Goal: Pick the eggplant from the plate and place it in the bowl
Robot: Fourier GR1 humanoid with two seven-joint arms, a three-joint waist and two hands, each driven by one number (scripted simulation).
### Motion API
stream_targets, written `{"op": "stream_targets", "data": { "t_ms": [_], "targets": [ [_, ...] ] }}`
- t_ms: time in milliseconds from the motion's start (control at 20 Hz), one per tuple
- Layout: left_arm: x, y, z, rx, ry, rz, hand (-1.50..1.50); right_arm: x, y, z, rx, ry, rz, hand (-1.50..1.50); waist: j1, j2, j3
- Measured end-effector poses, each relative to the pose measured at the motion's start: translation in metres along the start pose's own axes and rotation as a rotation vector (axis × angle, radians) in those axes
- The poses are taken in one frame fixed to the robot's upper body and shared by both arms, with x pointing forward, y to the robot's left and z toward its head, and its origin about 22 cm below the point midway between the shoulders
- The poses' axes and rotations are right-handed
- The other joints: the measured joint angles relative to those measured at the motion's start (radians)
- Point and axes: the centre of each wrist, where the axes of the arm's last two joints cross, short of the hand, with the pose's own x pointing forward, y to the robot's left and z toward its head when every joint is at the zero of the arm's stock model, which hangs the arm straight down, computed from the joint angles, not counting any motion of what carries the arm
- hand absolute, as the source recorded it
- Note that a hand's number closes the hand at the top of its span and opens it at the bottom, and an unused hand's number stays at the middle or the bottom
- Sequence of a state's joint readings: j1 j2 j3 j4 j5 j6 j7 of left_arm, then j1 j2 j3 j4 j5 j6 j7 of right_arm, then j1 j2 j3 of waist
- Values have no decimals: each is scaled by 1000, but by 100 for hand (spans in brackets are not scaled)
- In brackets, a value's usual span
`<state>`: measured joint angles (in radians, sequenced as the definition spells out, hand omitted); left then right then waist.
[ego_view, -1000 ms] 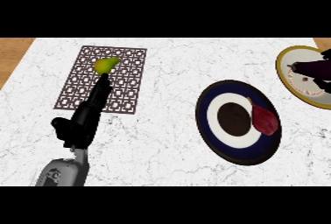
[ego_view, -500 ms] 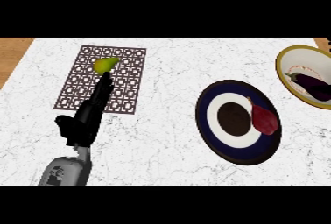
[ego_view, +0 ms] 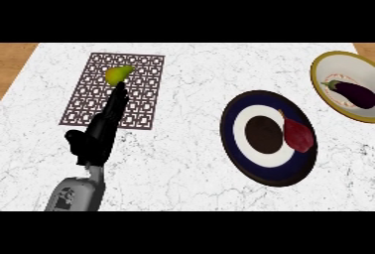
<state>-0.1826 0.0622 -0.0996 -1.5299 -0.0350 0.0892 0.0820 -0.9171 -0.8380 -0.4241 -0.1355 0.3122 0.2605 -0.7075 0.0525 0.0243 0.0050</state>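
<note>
Eggplant [ego_view: 351,94] lies inside the yellow-rimmed bowl [ego_view: 319,82] at the counter's right edge, so the placing looks done. The striped plate [ego_view: 238,149] holds only a red vegetable [ego_view: 298,135]. The left hand [ego_view: 102,130] rests over the patterned mat [ego_view: 143,94], fingers straight, holding nothing.

A single robot arm shows at the lower left: a pale grey, rounded forearm [ego_view: 75,194] with darker grey markings on its casing, narrowing to a slim wrist. Beyond it sits a matte black hand [ego_view: 93,141] with long, slender black fingers [ego_view: 116,101].
</note>
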Motion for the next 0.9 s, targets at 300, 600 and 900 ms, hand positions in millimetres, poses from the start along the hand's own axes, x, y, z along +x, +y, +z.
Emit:
{"op": "stream_targets", "data": {
  "t_ms": [300, 600, 900],
  "targets": [
    [1, 1, 1, -3, -2, 4, 0, -4, -35, 22, -7, 37, -123, -150, -1, 1, 1],
    [-1, 4, 0, -1, -2, 0, 0, -10, -50, 38, 6, 74, -170, -150, -2, 2, 3],
    [1, 3, 0, 7, 2, -3, 0, -16, -61, 54, 29, 106, -164, -150, -8, -1, 3]
  ]
}}
